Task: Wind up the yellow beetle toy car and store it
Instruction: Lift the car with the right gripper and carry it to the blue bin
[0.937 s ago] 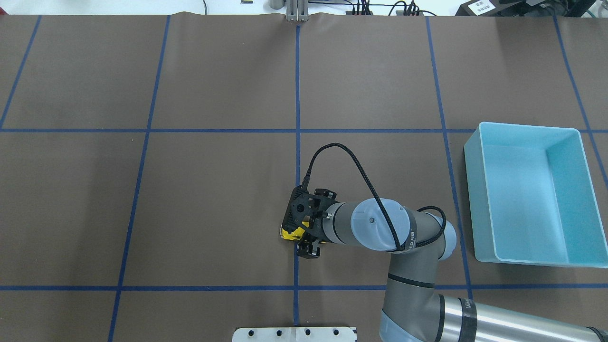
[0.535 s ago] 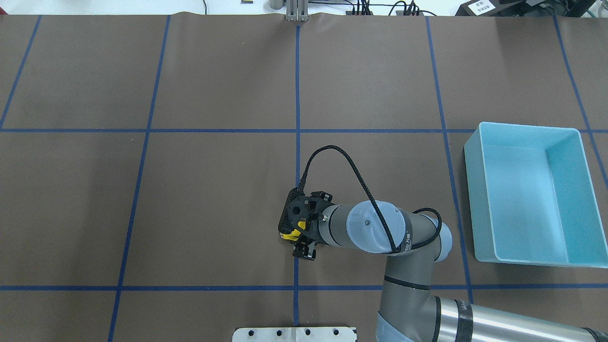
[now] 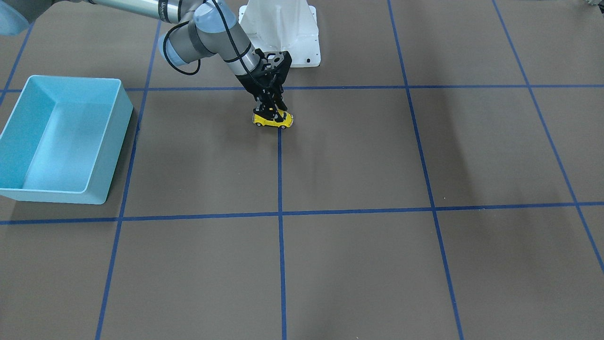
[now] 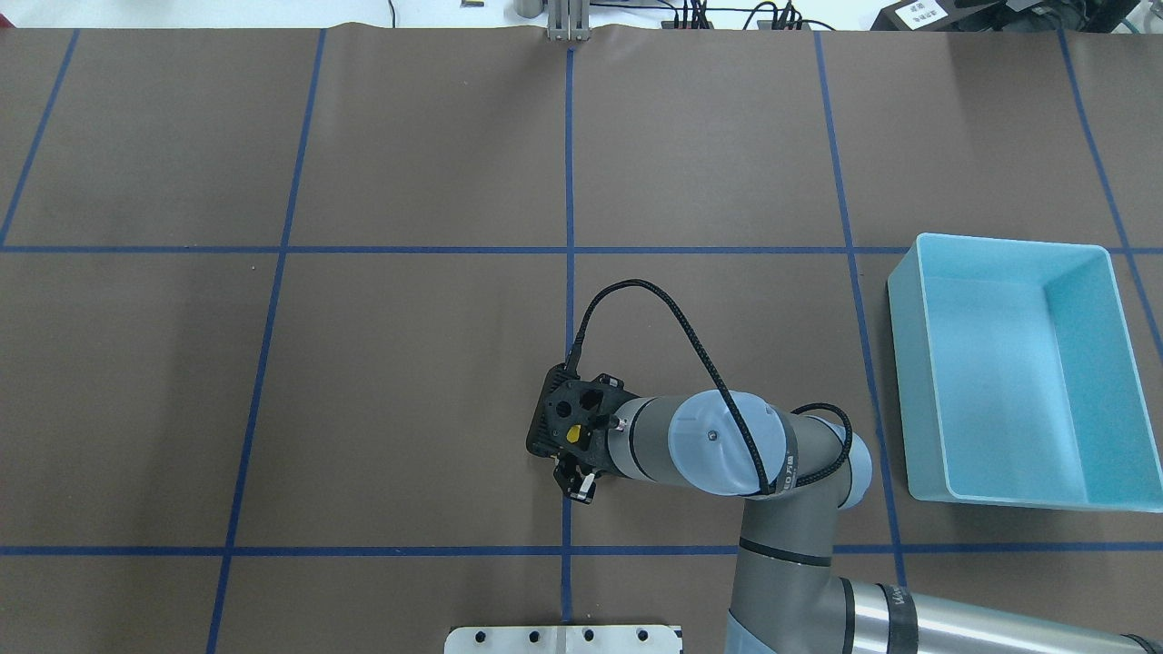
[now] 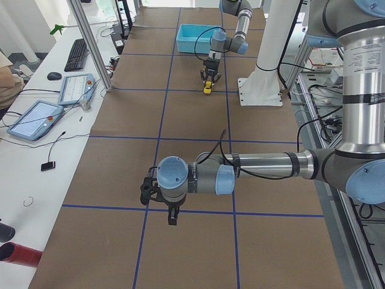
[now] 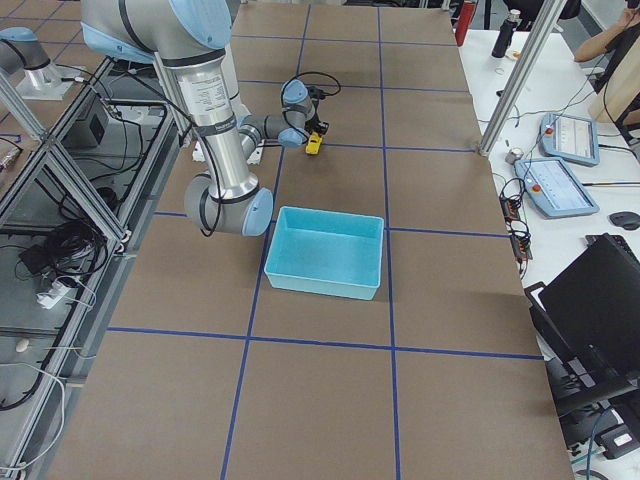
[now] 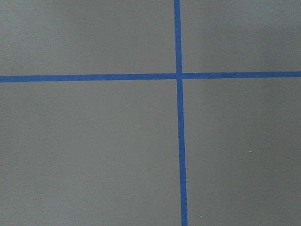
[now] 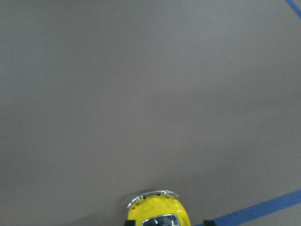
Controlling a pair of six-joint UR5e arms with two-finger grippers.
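- The yellow toy car (image 3: 272,120) was small and rounded, with dark windows and a chrome bumper.
- It stood upright on its wheels, across a blue tape line (image 3: 279,165) on the brown table (image 3: 354,151).

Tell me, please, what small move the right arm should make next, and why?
Probably lift the car with the right gripper: the car stands on its wheels on the table, and the gripper has closed on it.

Right arm (image 4: 727,445) angled down, jaws pinched together; left arm (image 5: 258,170) outstretched.
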